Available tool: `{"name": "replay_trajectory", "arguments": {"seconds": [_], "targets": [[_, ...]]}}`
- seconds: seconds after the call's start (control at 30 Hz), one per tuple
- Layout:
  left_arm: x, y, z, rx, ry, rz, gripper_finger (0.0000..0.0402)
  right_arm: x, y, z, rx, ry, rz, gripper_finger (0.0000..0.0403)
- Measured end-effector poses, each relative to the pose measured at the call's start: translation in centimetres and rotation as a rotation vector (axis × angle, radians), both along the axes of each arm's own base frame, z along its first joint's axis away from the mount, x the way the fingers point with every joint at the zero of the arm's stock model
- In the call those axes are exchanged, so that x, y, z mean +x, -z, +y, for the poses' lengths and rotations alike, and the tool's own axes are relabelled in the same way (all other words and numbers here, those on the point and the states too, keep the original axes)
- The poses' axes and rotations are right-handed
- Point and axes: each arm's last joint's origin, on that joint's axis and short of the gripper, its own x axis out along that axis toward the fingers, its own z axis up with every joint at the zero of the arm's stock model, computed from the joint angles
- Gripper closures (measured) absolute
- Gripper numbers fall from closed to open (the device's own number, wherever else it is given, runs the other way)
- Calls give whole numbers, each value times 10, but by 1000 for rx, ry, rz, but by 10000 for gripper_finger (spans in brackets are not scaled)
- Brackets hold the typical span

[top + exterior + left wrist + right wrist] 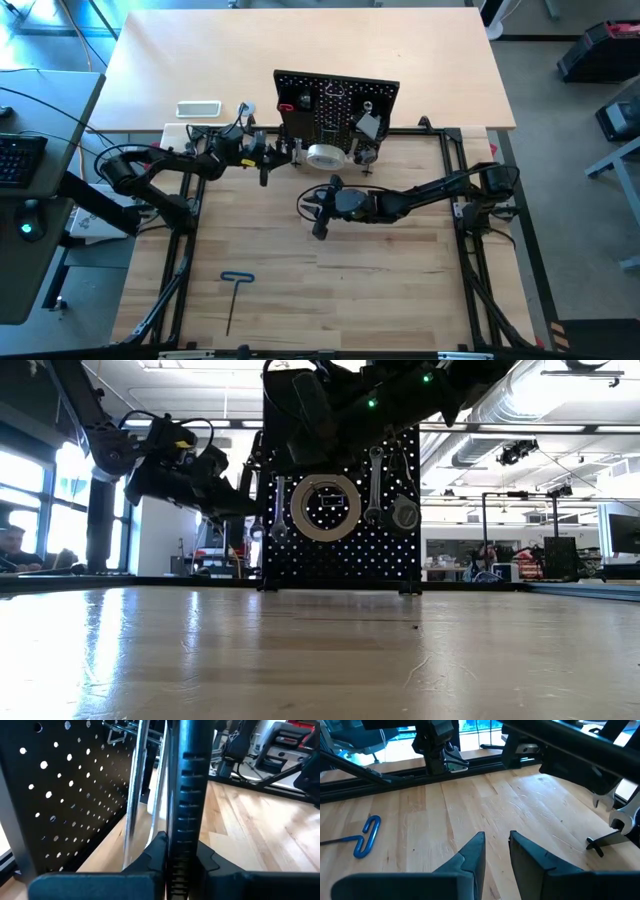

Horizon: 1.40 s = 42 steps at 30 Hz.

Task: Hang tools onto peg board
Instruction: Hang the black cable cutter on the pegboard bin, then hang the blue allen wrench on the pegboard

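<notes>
The left gripper (268, 152), reaching in from the table's left edge, is clamped on a dark ribbed tool handle (184, 805) at the left end of the peg board (335, 105). In the left wrist view the handle stands upright between the fingers (150, 857), with two silver wrenches (136, 795) hanging just beyond it against the perforated panel.

The right gripper (320, 212) hovers over the bare wooden table (400, 290) in front of the board, its fingers (470, 855) set narrowly apart with nothing between them.

The black peg board stands upright at the far side of the work area, facing the arms. On it hang a clear tape roll (326, 507), a silver wrench (374, 485) to the roll's right, and further silver tools at the board's left side. What hangs at its far right cannot be made out.

A blue T-handle hex key (235, 295) lies alone on the table near the front left corner, well apart from both grippers and the board. A white rectangular slab (198, 108) rests on the lighter table behind, left of the board.
</notes>
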Motion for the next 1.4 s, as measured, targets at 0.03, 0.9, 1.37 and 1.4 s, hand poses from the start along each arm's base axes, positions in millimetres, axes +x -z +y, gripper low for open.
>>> {"name": "replay_trajectory", "arguments": {"seconds": [0.03,0.9,1.37,1.4], "targets": [[0,0,0,1,-2,1,374,0,0,0,0,0,-2,322],[-2,6,1,-37,-87,59,241,0,0,0,0,0,-2,322],[-1,12,-4,-104,-73,112,166,-1,2,0,-2,0,23,322],[-1,13,-4,-109,-70,117,165,-1,2,0,-2,-1,28,322]]}}
